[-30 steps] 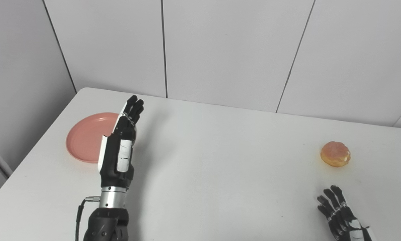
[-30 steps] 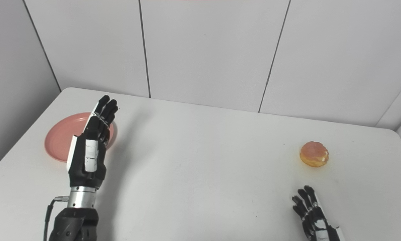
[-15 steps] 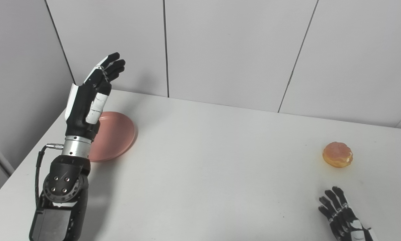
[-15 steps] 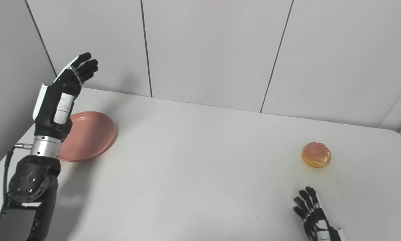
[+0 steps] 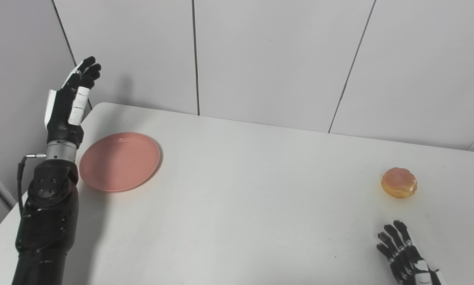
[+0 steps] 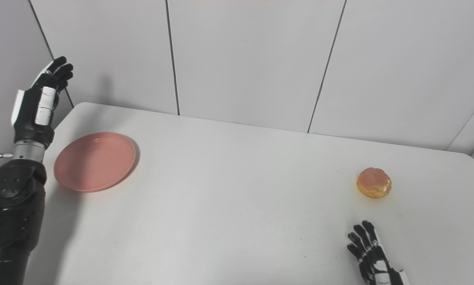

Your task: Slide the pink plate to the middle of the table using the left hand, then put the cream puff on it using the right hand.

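Note:
The pink plate (image 5: 120,161) lies flat on the left part of the white table (image 5: 252,190), with nothing on it. My left hand (image 5: 69,107) is raised well above the table's left edge, left of the plate and apart from it, fingers straight and held together, holding nothing. The cream puff (image 5: 398,182), golden and round, sits on the table at the right. My right hand (image 5: 405,259) rests low at the bottom right, below the puff and apart from it, fingers spread, open.
Grey wall panels (image 5: 268,55) stand behind the table's far edge. The table's rounded far-left corner (image 5: 98,106) is just behind the plate. A cable (image 5: 23,174) loops off my left wrist.
My left hand has swung from in front of the plate up and leftward past the table's left edge, uncovering the whole plate. Plate, puff and right hand stay where they were.

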You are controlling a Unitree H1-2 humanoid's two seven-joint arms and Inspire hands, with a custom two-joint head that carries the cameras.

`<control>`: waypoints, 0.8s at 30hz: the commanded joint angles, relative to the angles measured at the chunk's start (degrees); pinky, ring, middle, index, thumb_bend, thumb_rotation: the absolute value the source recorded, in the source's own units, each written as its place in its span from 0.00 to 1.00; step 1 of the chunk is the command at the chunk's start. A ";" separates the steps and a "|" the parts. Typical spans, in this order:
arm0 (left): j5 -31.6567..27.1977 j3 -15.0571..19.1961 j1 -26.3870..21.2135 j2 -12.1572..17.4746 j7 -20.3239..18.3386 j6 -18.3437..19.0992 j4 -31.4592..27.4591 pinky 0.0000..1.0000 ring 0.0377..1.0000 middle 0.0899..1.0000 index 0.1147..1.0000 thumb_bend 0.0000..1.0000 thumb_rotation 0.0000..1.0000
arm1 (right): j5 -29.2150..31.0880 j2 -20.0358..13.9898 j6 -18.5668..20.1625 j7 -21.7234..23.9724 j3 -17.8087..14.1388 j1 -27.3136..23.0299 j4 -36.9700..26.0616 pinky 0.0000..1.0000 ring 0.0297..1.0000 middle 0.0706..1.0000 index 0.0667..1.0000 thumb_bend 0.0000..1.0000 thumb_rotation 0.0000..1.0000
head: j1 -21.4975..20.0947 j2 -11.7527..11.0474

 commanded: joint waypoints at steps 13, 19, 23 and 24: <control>-2.49 1.24 -2.04 4.37 -1.29 -3.22 7.04 0.93 0.88 0.90 0.86 0.99 0.89 | 0.18 -0.52 -0.20 0.18 -0.12 1.60 -1.05 0.93 0.93 0.94 0.98 0.87 1.00 | 0.51 1.47; -1.54 1.19 -0.17 3.87 -0.31 -1.90 7.03 0.88 0.88 0.90 0.90 0.93 0.93 | 0.36 -0.81 -0.33 0.41 -0.14 1.52 -1.04 0.93 0.93 0.94 0.98 0.87 1.00 | 0.52 1.63; -1.03 1.11 0.55 3.24 0.51 -2.02 8.27 0.88 0.89 0.91 0.90 0.95 0.92 | 0.47 -0.94 -0.16 0.40 -0.19 1.51 -1.04 0.93 0.92 0.93 0.98 0.87 1.00 | 0.54 1.76; -1.25 1.21 0.56 3.03 0.82 -1.52 8.79 0.88 0.89 0.91 0.90 0.96 0.92 | 0.37 -0.92 0.03 0.26 -0.19 1.56 -1.20 0.93 0.92 0.93 0.97 0.87 1.00 | 0.55 1.79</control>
